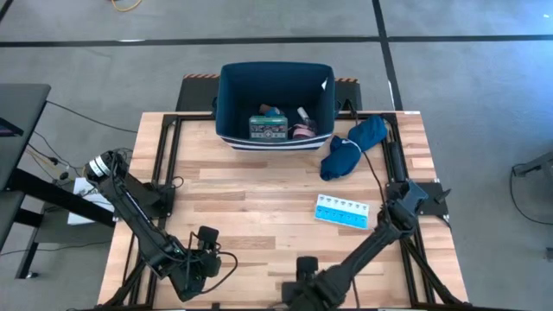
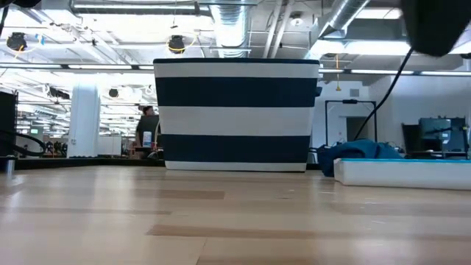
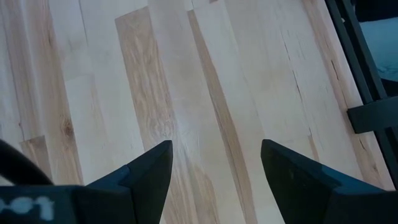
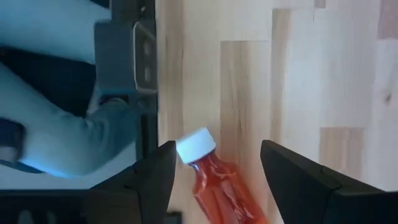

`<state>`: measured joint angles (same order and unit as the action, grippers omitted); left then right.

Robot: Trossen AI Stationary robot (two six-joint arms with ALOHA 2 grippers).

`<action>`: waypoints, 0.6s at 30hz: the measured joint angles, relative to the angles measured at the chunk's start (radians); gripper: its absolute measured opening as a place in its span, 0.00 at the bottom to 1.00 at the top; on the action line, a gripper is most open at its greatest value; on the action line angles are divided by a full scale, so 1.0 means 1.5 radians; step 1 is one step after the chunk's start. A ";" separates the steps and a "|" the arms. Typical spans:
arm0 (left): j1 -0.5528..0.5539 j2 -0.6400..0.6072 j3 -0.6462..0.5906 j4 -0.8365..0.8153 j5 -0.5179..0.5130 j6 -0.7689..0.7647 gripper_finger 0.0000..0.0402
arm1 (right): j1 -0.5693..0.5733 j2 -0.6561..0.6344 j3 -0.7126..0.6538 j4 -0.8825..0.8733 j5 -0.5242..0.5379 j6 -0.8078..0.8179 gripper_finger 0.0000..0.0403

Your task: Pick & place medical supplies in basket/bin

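While most supplies already lie inside it, the bin (image 1: 232, 104) stands at the far middle edge of the wooden surface (image 1: 251, 207). From above, a green box (image 1: 268, 128) and a pink roll (image 1: 303, 131) show on its floor, with other small items behind them too dim to tell apart. From surface height the bin (image 2: 235, 114) shows dark and white bands.

Right of the bin lies a blue cloth (image 1: 352, 147), bunched up and just beside the bin's corner. Nearer the front, on the right half of the surface, the light blue pill organizer (image 1: 342, 212) lies flat, well apart from the bin.

A red bottle (image 4: 217, 180) with a white cap lies on its side on the wood, seen between the fingers of the right tool (image 4: 214, 180), which are spread wide around it without clearly touching. From above, this tool (image 1: 304, 289) sits at the front edge, near the middle.

The left tool (image 1: 203, 259) hangs near the front left of the surface, its fingers (image 3: 143, 174) spread apart over bare wood, pinching nothing.
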<state>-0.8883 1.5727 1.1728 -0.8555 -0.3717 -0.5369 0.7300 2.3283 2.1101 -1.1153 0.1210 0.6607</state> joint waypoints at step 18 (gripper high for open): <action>0.001 0.000 0.000 0.001 -0.001 0.000 0.59 | 0.034 0.078 -0.003 0.043 -0.012 -0.083 0.57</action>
<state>-0.8862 1.5726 1.1728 -0.8545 -0.3725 -0.5369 0.7810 2.4453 2.1059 -1.0506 0.1024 0.5365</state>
